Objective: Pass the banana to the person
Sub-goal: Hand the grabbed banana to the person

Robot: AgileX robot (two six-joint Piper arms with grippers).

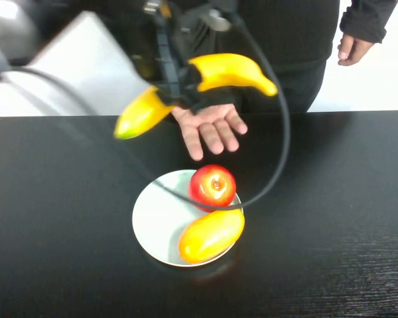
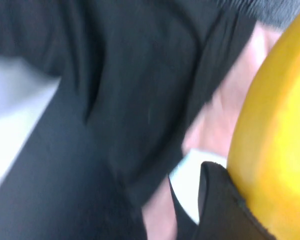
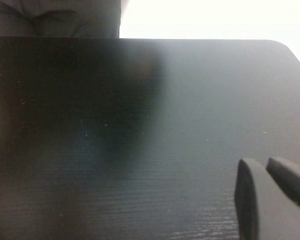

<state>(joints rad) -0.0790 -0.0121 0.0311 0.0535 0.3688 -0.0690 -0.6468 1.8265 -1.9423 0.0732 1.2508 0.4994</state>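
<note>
My left gripper [image 1: 179,93] is shut on the middle of the yellow banana [image 1: 232,71] and holds it in the air at the far table edge. The person [image 1: 278,40], in a dark sweater, stands behind the table. Their open palm [image 1: 212,127] is just below the banana; the other hand [image 1: 355,48] hangs at the far right. In the left wrist view the banana [image 2: 275,150] presses against a black finger [image 2: 220,205]. My right gripper [image 3: 267,192] hangs low over bare black table, fingers close together and empty; it is out of the high view.
A white plate [image 1: 152,218] on the black table [image 1: 66,218] holds a red apple [image 1: 213,185] and a plump orange-yellow fruit [image 1: 211,235]. A black cable [image 1: 278,152] loops over the plate. A grey-white box [image 1: 79,66] stands at the back left.
</note>
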